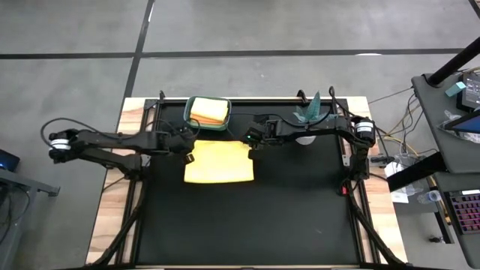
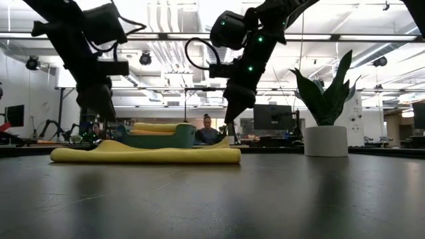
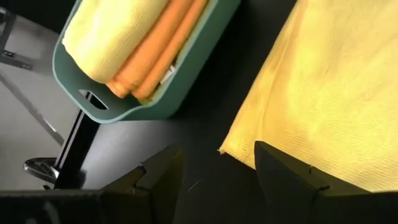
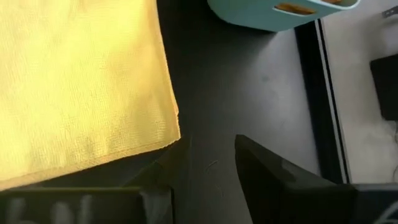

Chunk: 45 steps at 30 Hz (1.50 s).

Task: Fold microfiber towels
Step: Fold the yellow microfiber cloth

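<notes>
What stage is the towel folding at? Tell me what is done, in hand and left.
Done: folded yellow and orange towels sit in the teal bin. In hand: a yellow towel lies doubled over on the table; the left gripper and right gripper hang open by its far corners, holding nothing. Left: probably another fold, then binning it.

One yellow towel (image 1: 218, 163) lies folded on the counter (image 1: 247, 217). One teal bin (image 1: 208, 123) holds more folded towels, yellow and orange, their number unclear. One potted plant (image 2: 326, 113) stands nearby.
</notes>
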Tool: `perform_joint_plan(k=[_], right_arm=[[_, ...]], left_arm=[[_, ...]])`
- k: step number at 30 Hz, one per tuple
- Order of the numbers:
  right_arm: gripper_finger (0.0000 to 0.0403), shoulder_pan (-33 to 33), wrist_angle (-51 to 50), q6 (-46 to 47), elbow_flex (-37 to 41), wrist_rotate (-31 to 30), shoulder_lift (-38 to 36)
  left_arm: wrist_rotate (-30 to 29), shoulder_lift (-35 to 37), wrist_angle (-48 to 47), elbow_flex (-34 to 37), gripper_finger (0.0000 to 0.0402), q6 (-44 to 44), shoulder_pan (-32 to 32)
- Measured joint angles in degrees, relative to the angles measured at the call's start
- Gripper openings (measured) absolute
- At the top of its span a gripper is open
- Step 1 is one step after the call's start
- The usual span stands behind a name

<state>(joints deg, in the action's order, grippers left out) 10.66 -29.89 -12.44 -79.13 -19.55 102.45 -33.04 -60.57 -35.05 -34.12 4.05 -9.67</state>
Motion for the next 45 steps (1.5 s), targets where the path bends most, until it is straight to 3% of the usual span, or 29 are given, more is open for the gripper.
perform_joint_plan(k=[5,10,14,20,27,31,37,40,45], right_arm=[[0.0116,-0.6,-0.4,2.1,0.0,4.5,0.0],[0.0116,-2.3,2.6,4.0,0.6,16.3,0.0],[0.011,-5.5,10.3,5.7,3.5,20.3,-0.1],[0.0094,-10.4,19.7,7.1,8.7,20.6,0.9],[0.0053,-12.6,21.9,11.9,12.2,20.6,3.4],[0.0028,-13.5,18.9,13.4,13.8,21.3,3.5],[0.0009,-15.5,7.2,14.9,13.9,26.0,1.4],[0.0009,-16.6,0.2,15.0,12.7,29.1,0.9],[0.0008,-17.9,-8.4,14.2,10.2,28.9,0.6]], left_arm=[[2.7,1.7,0.1,0.1,0.0183,0.1,0.0],[20.2,2.2,3.9,1.5,0.0182,0.2,0.6],[30.0,1.5,7.5,3.7,0.0182,1.6,3.9],[31.0,-1.1,10.5,6.9,0.0182,7.4,10.6],[31.0,-6.4,13.4,7.2,0.0182,12.6,14.5],[33.8,-10.8,19.4,7.1,0.0182,14.8,15.9],[47.3,-16.4,28.7,6.6,0.0182,18.0,18.2],[50.4,-16.3,27.6,5.8,0.0182,19.5,19.1],[52.7,-11.5,28.0,4.1,0.0182,19.3,20.1]])
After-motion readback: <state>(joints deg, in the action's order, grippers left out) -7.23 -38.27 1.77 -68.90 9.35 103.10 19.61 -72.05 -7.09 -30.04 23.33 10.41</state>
